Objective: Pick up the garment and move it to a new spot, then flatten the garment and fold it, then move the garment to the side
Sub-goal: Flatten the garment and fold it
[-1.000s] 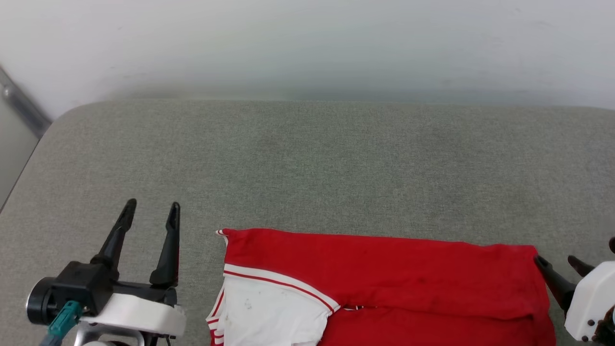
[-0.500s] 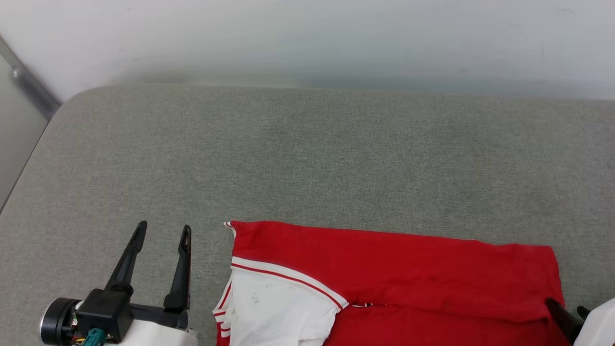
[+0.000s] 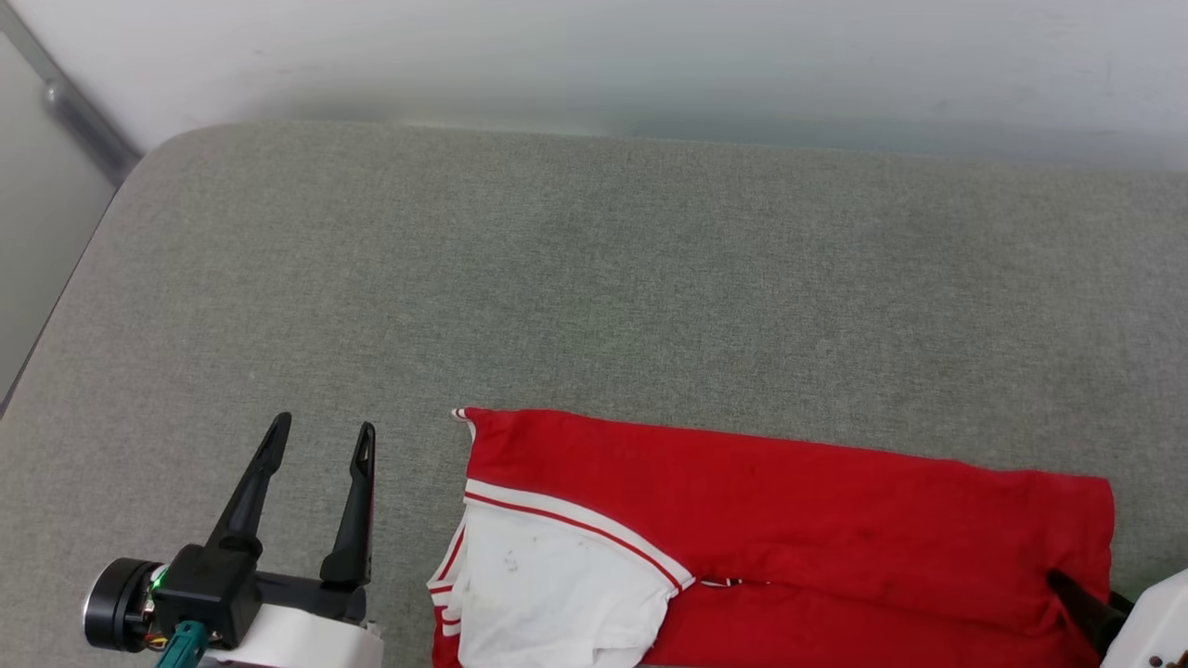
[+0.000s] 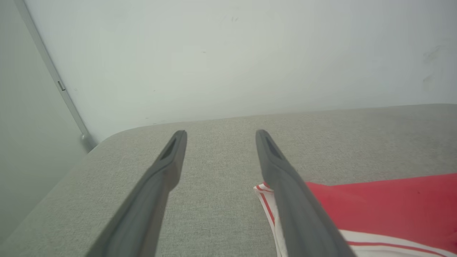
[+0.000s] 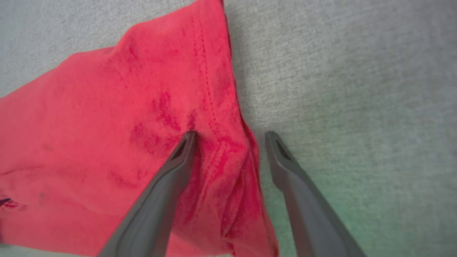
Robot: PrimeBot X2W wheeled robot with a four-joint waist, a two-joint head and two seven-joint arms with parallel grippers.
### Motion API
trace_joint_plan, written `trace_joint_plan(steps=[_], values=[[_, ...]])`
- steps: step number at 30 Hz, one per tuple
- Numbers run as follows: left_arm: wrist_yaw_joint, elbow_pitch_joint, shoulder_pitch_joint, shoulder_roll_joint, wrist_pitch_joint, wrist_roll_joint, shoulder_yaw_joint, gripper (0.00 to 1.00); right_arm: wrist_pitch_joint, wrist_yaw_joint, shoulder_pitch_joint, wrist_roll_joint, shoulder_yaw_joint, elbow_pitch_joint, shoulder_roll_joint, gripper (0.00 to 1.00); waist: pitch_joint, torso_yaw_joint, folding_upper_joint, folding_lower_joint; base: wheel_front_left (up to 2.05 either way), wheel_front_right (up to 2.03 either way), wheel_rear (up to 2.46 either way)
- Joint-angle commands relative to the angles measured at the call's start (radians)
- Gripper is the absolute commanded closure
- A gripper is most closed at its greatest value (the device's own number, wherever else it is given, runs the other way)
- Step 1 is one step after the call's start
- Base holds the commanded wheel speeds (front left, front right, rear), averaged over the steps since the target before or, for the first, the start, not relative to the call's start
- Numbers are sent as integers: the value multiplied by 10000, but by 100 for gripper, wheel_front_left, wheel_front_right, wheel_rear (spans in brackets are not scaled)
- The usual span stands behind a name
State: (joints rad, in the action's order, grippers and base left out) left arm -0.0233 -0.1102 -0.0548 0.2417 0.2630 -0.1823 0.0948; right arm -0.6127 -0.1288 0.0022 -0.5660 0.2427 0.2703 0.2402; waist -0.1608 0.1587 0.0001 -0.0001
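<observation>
Nearest us, our right gripper (image 5: 231, 135) has its jaws spread wide and holds nothing, with one finger on the right hem of the garment (image 3: 789, 520) and the other on the grey cushion (image 3: 594, 278). Closing here may pinch only the top layer, though the blurred cloth leaves us unsure, and the fold would peel open when dragged. Our left gripper (image 3: 322, 427), equally wide and empty, stands just left of the white sleeve (image 3: 548, 594). The garment lies along the near edge, right of centre, its long axis left to right, sleeve end left, hem right. Beyond, the cushion runs to the pale wall (image 3: 594, 56).
</observation>
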Motion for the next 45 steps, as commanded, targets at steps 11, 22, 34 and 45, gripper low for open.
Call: trace_joint_plan(steps=[11, 22, 34, 45], values=[[-408, 133, 122, -366, 20, 389, -328, 0, 92, -91, -77, -1001, -2084, 762, -673, 0, 38, -28, -1, 1, 0, 0, 0], [-640, 206, -15, -587, 20, 570, -562, 0, 1264, -19, -195, -1091, -2007, 937, 48, 100, 157, -215, -1, 1, 0, 0, 0], [-782, 309, 16, -745, 20, 760, -609, 0, 2599, 1, -678, 265, -17, 1608, 1151, 100, 157, -565, -1, 1, 0, 0, 0], [-859, 445, -173, -787, 20, 864, -675, 0, 2240, -16, -492, 819, -263, 59, 843, 100, 491, -923, -1, 1, 0, 0, 0]])
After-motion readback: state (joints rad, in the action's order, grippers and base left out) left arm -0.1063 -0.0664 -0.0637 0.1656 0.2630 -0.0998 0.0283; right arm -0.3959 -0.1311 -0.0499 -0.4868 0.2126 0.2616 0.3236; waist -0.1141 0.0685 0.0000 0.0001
